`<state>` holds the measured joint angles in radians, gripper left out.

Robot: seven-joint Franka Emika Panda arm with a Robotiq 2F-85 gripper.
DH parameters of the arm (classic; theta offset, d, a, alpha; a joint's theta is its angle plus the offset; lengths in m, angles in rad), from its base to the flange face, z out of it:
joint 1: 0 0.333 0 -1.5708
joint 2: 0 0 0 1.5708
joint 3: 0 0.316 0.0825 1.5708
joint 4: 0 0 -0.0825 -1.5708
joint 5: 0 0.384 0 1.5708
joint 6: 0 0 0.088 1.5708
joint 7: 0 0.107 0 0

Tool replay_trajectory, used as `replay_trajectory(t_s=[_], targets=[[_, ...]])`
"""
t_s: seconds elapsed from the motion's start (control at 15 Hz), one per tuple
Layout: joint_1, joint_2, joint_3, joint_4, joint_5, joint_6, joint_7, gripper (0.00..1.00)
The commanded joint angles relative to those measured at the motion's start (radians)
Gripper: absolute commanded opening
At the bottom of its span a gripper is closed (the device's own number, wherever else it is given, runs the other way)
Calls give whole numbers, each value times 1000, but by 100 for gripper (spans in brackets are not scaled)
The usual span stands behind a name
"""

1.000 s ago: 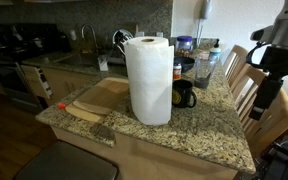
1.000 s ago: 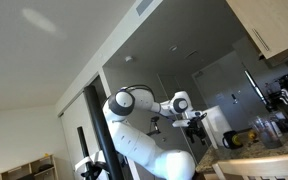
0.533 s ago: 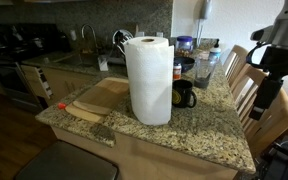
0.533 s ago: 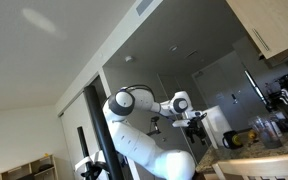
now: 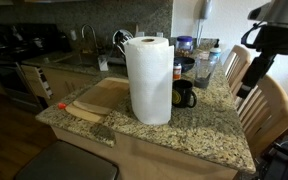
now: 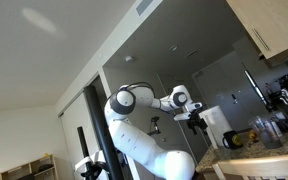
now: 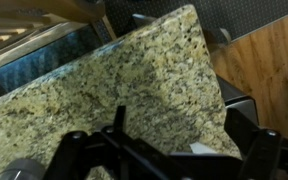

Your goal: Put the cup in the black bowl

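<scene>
The cup (image 5: 205,68) stands upright on the far right part of the granite countertop (image 5: 199,130), beyond the black mug (image 5: 184,95). The black bowl (image 5: 188,66) is seen just left of the cup and is partly hidden behind the paper towel roll (image 5: 149,80). Whether cup and bowl touch cannot be determined. The cup is not yet placed in the bowl.

The paper towel roll is set upright near the middle of the countertop, with the black mug just beside it on the right. A wooden cutting board (image 5: 96,100) is laid flat to the left of the roll.

The gripper (image 5: 248,82) is held in the air to the right of the countertop, above the wooden chairs (image 5: 269,110) and well apart from the cup. It is carried by the arm (image 5: 272,35), which enters from the upper right.

In the wrist view, the gripper (image 7: 169,145) is directed down at the countertop near its edge. Its fingers (image 7: 72,148) are spread wide and nothing is held between them. Wood flooring (image 7: 269,60) is shown on the right, past the countertop edge.

In an exterior view taken from low down, the gripper (image 6: 196,118) is extended to the right. The spread of its fingers cannot be read there.
</scene>
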<state>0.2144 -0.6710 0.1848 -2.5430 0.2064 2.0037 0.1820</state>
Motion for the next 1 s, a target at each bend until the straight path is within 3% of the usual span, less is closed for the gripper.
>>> replay_trajectory(t_s=[0.0, 0.2, 0.27, 0.53, 0.73, 0.8, 0.93], targets=[[-111, 100, 7, 182, -74, 32, 90, 100], [-205, 158, -31, 321, -133, 26, 166, 100], [-154, 90, -19, 232, -106, 30, 127, 100], [-196, 146, -45, 311, -120, 30, 145, 100], [-245, 316, -18, 401, -147, 98, 272, 100], [-260, 305, -51, 385, -146, 100, 284, 100], [-295, 397, -71, 423, -164, 133, 357, 100]])
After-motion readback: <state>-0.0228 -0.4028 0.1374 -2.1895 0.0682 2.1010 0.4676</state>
